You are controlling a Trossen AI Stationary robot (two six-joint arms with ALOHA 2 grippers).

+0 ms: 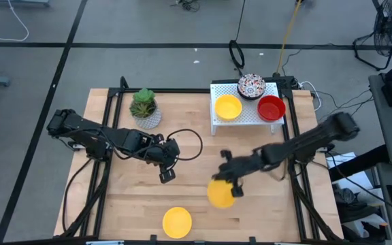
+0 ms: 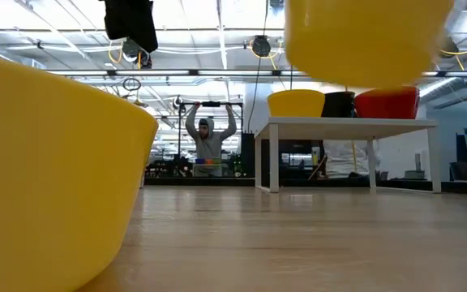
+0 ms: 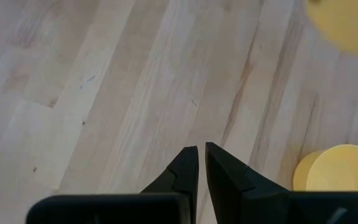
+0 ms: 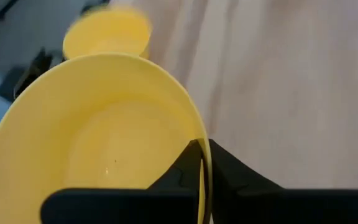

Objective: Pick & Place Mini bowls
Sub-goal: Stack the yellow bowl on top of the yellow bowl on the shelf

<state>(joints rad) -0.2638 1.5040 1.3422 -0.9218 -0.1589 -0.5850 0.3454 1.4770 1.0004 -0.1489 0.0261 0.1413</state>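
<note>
1. The right gripper [image 1: 233, 182] is clamped on the rim of a yellow mini bowl [image 1: 220, 193]. In the right wrist view the two dark fingers [image 4: 194, 163] pinch the bowl's edge [image 4: 104, 143] between them, one inside the wall and one outside.
2. In the low view that held bowl [image 2: 369, 40] hangs clear of the wooden table [image 2: 298, 243], with open air under it.
3. A second yellow bowl [image 1: 177, 222] lies on the table near its front edge, beyond the held bowl as the right jaws see it [image 4: 107, 32] and well apart from them. It fills the near left of the low view [image 2: 51, 170].
4. The left gripper [image 1: 166, 170] is over bare wood near the table's middle, its jaws brought together with only a thin slit between the fingers [image 3: 188, 171] and nothing in them.
5. From the left jaws, the front yellow bowl [image 3: 334, 168] lies off to one side, not touching.
6. On a white rack [image 1: 218, 121] at the table's far side, well away from both sets of jaws, stand a yellow bowl [image 1: 228, 107], a red bowl [image 1: 271, 107] and a white speckled bowl [image 1: 251, 86].
7. A potted green plant [image 1: 143, 107] stands at the far side too, nearer the left arm.
8. A person [image 2: 210, 138] stands in the room beyond the table, arms raised.
</note>
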